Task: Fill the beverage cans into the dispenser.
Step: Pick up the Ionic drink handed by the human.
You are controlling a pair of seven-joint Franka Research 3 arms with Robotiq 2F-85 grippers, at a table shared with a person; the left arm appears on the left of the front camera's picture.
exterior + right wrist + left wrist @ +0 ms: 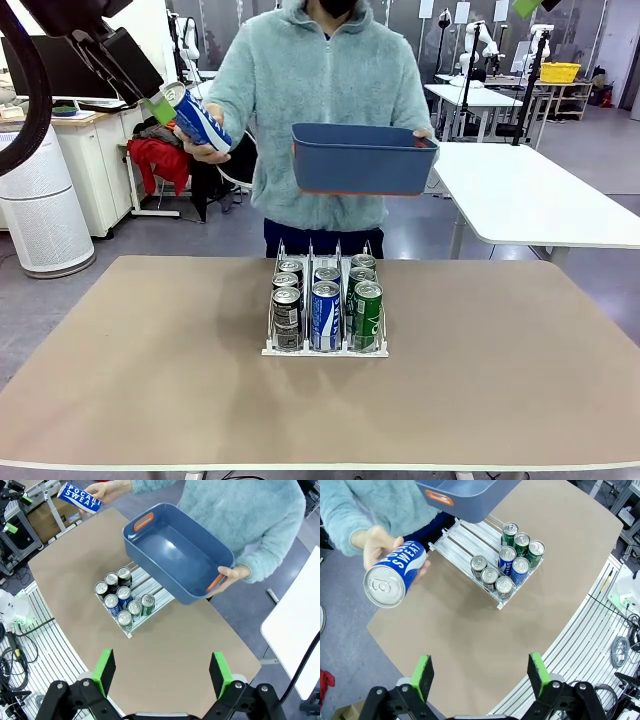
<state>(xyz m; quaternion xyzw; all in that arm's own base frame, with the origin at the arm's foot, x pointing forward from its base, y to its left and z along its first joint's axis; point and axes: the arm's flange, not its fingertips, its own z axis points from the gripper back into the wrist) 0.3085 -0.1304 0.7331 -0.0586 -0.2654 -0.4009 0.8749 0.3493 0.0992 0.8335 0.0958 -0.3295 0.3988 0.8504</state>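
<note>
Poised high with left hand (480, 674) spread wide before a proffered blue-and-white can (395, 575). Hovering above the desk (190, 645) with right hand (162, 672) likewise apart.

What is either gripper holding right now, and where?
Nothing: the left gripper and right gripper are both open and empty. The person's hand holds the blue-and-white can around its lower body.

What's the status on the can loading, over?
Open and empty: left gripper, right gripper. Eight cans in dispenser. One blue-and-white can offered in person's hand near left gripper. Empty blue bin held over table's far edge.
</note>
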